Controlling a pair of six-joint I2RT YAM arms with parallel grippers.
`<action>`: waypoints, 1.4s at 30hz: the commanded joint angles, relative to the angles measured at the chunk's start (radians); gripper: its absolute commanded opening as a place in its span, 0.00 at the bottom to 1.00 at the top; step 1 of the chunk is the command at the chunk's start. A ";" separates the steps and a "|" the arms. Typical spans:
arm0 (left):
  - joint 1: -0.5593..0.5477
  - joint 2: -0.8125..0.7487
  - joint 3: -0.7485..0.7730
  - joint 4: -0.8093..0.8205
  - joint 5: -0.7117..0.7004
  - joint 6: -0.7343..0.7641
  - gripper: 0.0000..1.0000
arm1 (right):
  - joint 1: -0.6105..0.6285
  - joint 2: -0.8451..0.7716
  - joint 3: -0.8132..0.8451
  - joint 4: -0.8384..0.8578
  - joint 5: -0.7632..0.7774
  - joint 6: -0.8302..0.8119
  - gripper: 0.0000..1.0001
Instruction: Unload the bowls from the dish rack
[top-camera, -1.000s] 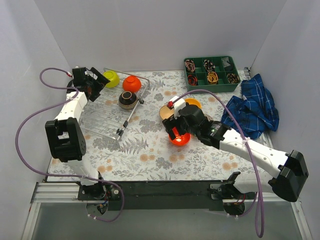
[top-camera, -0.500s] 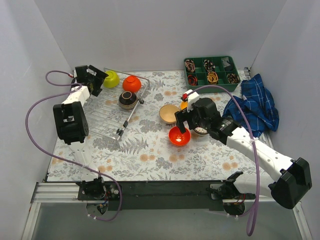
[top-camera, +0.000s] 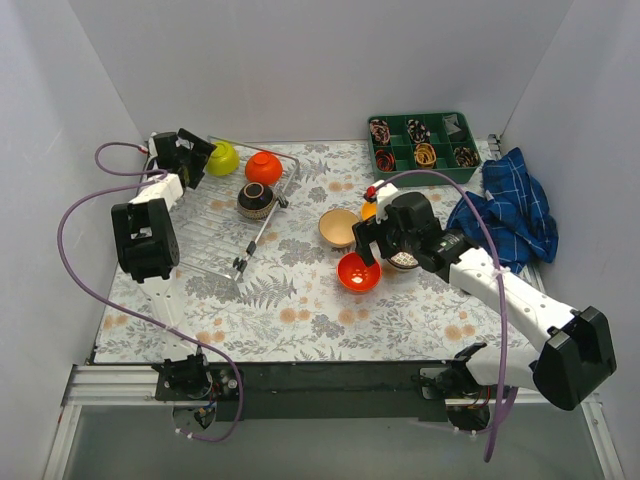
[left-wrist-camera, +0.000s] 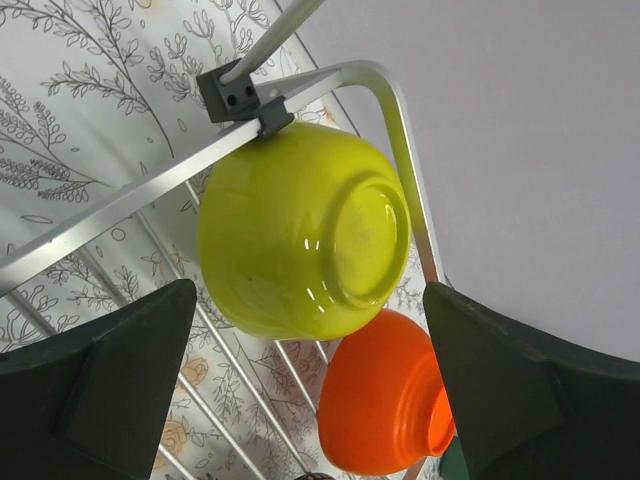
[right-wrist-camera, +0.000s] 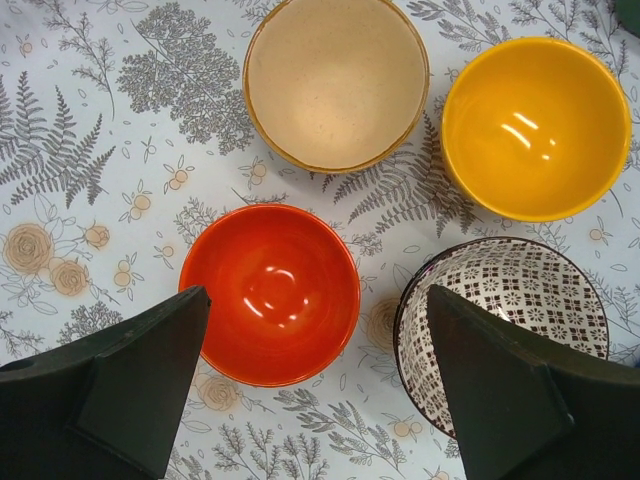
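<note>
**Three bowls in the rack, four out on the surface**

The floral-print surface (top-camera: 300, 310) carries everything. On its left side lies the silver wire dish rack (top-camera: 205, 240). At the right edge is a crumpled blue checked cloth (top-camera: 505, 210), and behind it, against the back wall, a green compartment tray (top-camera: 430, 178).

The left end effector (left-wrist-camera: 310, 292) is at the far left corner of the rack, released. Its fingers are spread wide to either side of the lime green bowl (left-wrist-camera: 300, 235) and grasp nothing. The right end effector (right-wrist-camera: 318, 295) hovers over the middle of the surface, likewise released and empty, with its fingers splayed above the red-orange bowl (right-wrist-camera: 270, 292).

Three bowls sit in the rack. The lime green one lies on its side at the far corner, tucked under a black end cap. An orange bowl (left-wrist-camera: 385, 400) lies just beside it, also tipped over. A dark brown bowl (top-camera: 257, 199) stands nearer the rack's right rail.

Four bowls stand upright on the surface in a close cluster. These are the red-orange bowl, a beige bowl (right-wrist-camera: 336, 82), a yellow-orange bowl (right-wrist-camera: 530, 125) and a grey-patterned bowl (right-wrist-camera: 510, 320).
</note>
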 joint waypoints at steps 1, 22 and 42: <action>-0.005 -0.017 0.027 0.050 -0.028 0.016 0.98 | -0.009 0.010 0.014 0.008 -0.038 -0.012 0.97; -0.046 0.107 0.128 -0.088 -0.114 0.129 0.98 | -0.031 0.028 0.009 0.008 -0.061 -0.012 0.97; -0.080 0.175 0.269 -0.372 -0.245 0.096 0.98 | -0.031 0.017 0.008 0.010 -0.062 -0.014 0.96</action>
